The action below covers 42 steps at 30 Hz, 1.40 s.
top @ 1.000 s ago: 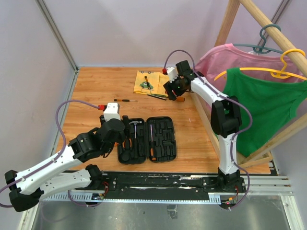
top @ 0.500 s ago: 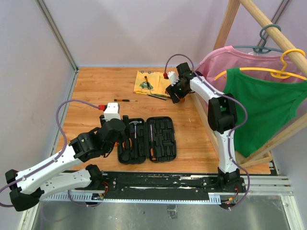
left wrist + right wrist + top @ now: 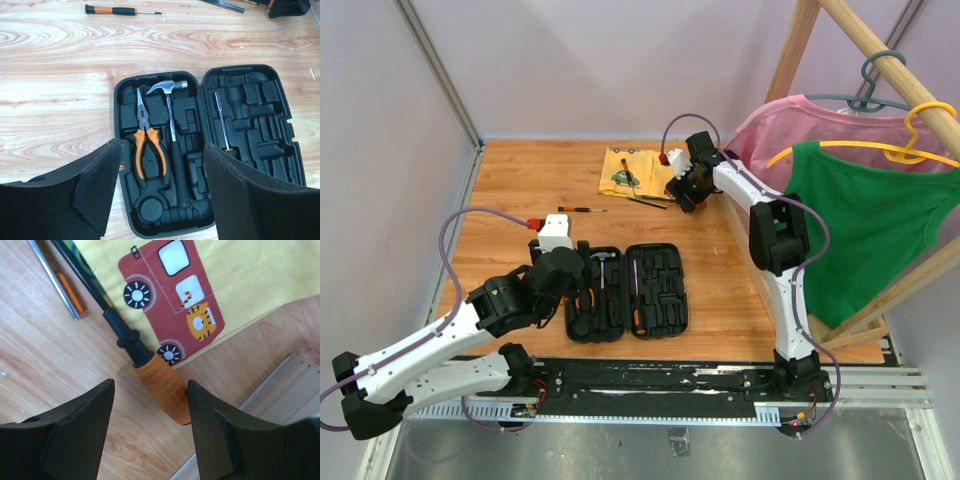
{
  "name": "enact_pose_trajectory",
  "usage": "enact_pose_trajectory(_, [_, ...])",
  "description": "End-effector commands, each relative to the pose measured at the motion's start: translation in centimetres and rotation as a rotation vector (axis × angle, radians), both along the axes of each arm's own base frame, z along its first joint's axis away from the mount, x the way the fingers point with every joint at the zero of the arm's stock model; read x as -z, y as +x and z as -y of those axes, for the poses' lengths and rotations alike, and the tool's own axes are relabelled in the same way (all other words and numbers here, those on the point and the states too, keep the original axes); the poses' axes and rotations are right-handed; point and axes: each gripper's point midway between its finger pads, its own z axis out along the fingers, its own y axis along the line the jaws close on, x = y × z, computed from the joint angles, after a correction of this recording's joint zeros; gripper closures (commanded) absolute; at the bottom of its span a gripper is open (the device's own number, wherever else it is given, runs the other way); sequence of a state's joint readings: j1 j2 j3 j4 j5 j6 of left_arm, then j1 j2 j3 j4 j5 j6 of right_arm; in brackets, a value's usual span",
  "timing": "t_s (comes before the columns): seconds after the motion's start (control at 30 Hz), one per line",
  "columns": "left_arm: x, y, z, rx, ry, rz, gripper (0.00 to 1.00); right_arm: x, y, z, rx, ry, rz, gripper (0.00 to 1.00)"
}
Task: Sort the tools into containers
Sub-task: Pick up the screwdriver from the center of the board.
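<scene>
A wooden clothes rack stood at the wooden table's right edge, carrying a pink shirt on a grey-green hanger and a green shirt on a yellow hanger, while a yellow cloth printed with cars lay to the rack's left.

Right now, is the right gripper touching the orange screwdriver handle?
Cannot tell. Right wrist view: the handle lies between the fingers of the right gripper, clear of one, but its end visually overlaps the other.

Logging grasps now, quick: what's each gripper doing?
Left gripper: open, empty, above the case.
Right gripper: open around the screwdriver handle.
</scene>
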<state>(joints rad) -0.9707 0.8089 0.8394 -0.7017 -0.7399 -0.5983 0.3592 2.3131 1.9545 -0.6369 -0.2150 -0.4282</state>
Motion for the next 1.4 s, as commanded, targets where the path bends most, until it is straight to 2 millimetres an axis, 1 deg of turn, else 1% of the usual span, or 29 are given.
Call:
enact_pose_trajectory(0.0, [0.0,0.3,-0.5,-0.032,0.006,0.014,0.29,3.3,-1.5,1.4,-0.003,-0.067,-0.104,0.39])
enact_pose_trajectory(0.2, [0.2,0.4,-0.4,-0.032,0.011,0.010,0.29,4.6,-1.7,1.4,-0.011,-0.074,-0.128,0.43])
enact_pose_trajectory(0.37, [0.2,0.4,-0.4,-0.032,0.011,0.010,0.28,5.0,-1.8,1.7,-0.018,-0.093,-0.134,0.47])
enact_pose_trajectory(0.47, [0.2,0.4,-0.3,-0.030,0.013,0.011,0.28,5.0,-1.9,1.7,-0.026,-0.100,-0.141,0.54])
enact_pose_trajectory(0.6, [0.3,0.4,-0.4,-0.031,0.015,0.009,0.28,4.5,-2.4,1.9,-0.026,-0.108,-0.151,0.67])
enact_pose_trajectory(0.7, [0.3,0.4,-0.3,-0.030,0.017,0.008,0.28,3.4,-3.1,2.1,-0.022,-0.109,-0.147,0.73])
enact_pose_trajectory(0.8, [0.4,0.5,-0.3,-0.030,0.020,0.006,0.28,2.1,-4.3,2.3,-0.013,-0.098,-0.140,0.76])
enact_pose_trajectory(0.87, [0.4,0.5,-0.3,-0.029,0.022,0.006,0.28,0.7,-4.9,2.3,-0.006,-0.087,-0.117,0.77])
enact_pose_trajectory(1.0, [0.5,0.5,-0.2,-0.028,0.023,0.004,0.28,-1.4,-7.0,2.6,0.017,-0.074,-0.098,0.80])
enact_pose_trajectory(1.1, [0.5,0.5,-0.2,-0.027,0.024,0.004,0.28,-2.5,-8.9,2.9,0.065,-0.048,-0.088,0.81])
enact_pose_trajectory(1.13, [0.4,0.5,-0.2,-0.026,0.021,0.005,0.28,-3.4,-9.4,2.9,0.087,-0.027,-0.065,0.82])
enact_pose_trajectory(1.23, [0.5,0.5,-0.1,-0.022,0.022,0.004,0.28,-4.4,-11.3,3.4,0.151,0.019,-0.035,0.87])
enact_pose_trajectory(1.3, [0.5,0.5,0.0,-0.014,0.019,0.003,0.28,-5.2,-12.3,3.8,0.202,0.047,-0.006,0.91])
enact_pose_trajectory(1.37, [0.5,0.5,0.1,-0.008,0.018,0.001,0.28,-5.9,-13.3,3.9,0.227,0.091,0.017,0.94])
